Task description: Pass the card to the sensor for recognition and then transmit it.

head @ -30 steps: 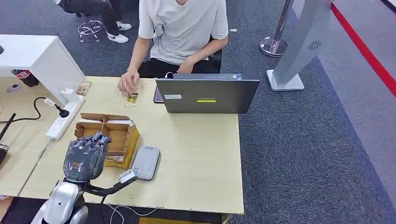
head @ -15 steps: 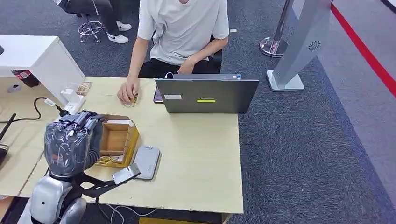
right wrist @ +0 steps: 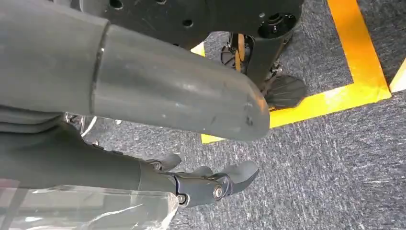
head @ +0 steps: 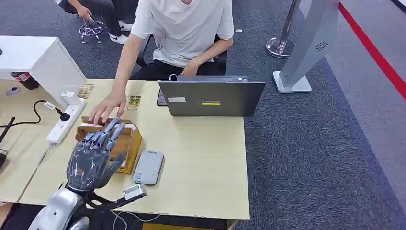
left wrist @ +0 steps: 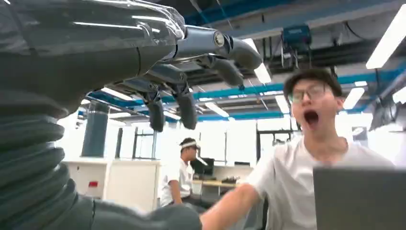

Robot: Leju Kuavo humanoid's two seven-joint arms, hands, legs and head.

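Left hand: I see it raised over the surface's left edge, fingers spread, holding nothing. Right hand: hanging over grey carpet, fingers loosely curled, empty. Small patterned card: lying near the far edge, beside the grey laptop. Open cardboard box: a person's hand touches its far rim.

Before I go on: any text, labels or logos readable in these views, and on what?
None can be read.
Dark grey laptop lid: yellow-green strip and white sticker, print too small.
Grey flat card sensor: small mark, blurred.
Grey slanted floor stand: round swirl emblem, no letters.
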